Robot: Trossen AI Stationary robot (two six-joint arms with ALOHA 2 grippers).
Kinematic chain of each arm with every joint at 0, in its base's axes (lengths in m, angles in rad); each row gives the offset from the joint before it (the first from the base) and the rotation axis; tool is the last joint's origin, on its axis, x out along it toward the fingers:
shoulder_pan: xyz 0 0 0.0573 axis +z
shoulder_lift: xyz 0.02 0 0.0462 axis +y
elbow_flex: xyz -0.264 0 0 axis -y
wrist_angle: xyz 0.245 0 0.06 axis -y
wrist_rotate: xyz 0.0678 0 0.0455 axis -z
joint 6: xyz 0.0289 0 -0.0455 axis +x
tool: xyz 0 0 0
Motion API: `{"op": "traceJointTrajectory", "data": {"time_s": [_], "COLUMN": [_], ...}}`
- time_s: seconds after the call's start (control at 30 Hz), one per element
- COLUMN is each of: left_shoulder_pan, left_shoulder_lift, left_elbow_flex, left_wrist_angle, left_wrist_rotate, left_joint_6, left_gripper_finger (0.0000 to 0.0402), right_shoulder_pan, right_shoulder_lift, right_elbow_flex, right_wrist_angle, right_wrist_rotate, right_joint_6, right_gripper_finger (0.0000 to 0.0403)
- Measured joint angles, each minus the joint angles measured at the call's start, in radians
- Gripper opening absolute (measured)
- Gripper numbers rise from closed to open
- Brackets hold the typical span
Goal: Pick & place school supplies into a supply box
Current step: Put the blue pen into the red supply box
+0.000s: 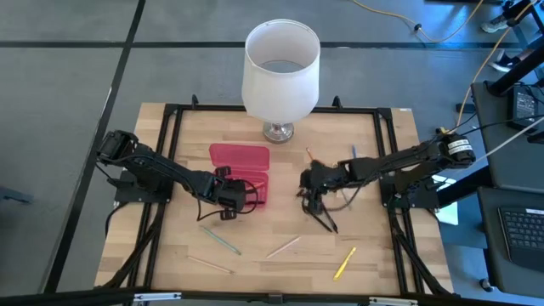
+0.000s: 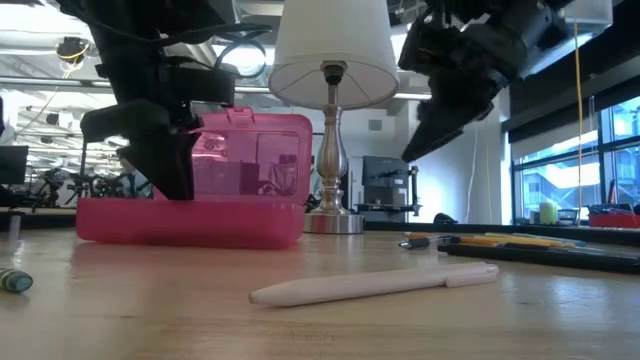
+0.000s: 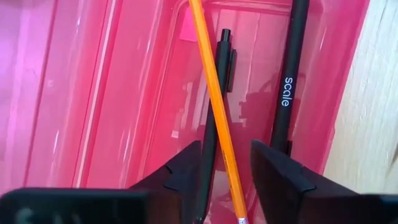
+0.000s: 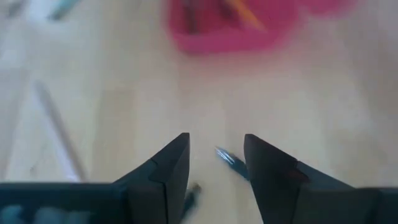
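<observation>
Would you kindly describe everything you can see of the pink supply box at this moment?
The supply box is a small rectangular case of translucent pink plastic, lying open on the wooden table in front of the lamp, its hinged lid raised behind the tray. Inside lie an orange pencil, slanted across a black pen, and a second black pen printed "scale". The left gripper hangs over the tray, open, with the pencil passing between its fingers.
</observation>
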Motion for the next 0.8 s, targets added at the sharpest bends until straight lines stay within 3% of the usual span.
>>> {"op": "traceJointTrajectory", "data": {"time_s": [0.3, 0.4, 0.5, 0.7, 0.8], "left_shoulder_pan": [0.000, 0.000, 0.000, 0.000, 0.000], "left_shoulder_lift": [0.000, 0.000, -0.001, -0.001, -0.001], "left_elbow_flex": [0.000, 0.000, 0.000, 0.000, 0.000], "left_wrist_angle": [0.013, 0.022, 0.035, 0.038, 0.038], "left_wrist_rotate": [-0.002, -0.003, -0.026, -0.099, -0.103], "left_joint_6": [0.060, 0.062, 0.063, 0.063, 0.063], "left_gripper_finger": [0.0185, 0.0188, 0.0189, 0.0185, 0.0186], "right_shoulder_pan": [-0.096, -0.155, -0.222, -0.327, -0.357], "right_shoulder_lift": [-0.048, -0.073, -0.101, -0.128, -0.128], "right_elbow_flex": [0.122, 0.116, 0.082, -0.015, -0.050], "right_wrist_angle": [-0.621, -0.792, -0.845, -0.822, -0.787], "right_wrist_rotate": [0.389, 0.450, 0.461, 0.597, 0.598], "right_joint_6": [0.371, 0.515, 0.610, 0.608, 0.644], "right_gripper_finger": [0.0156, 0.0156, 0.0156, 0.0156, 0.0156]}}
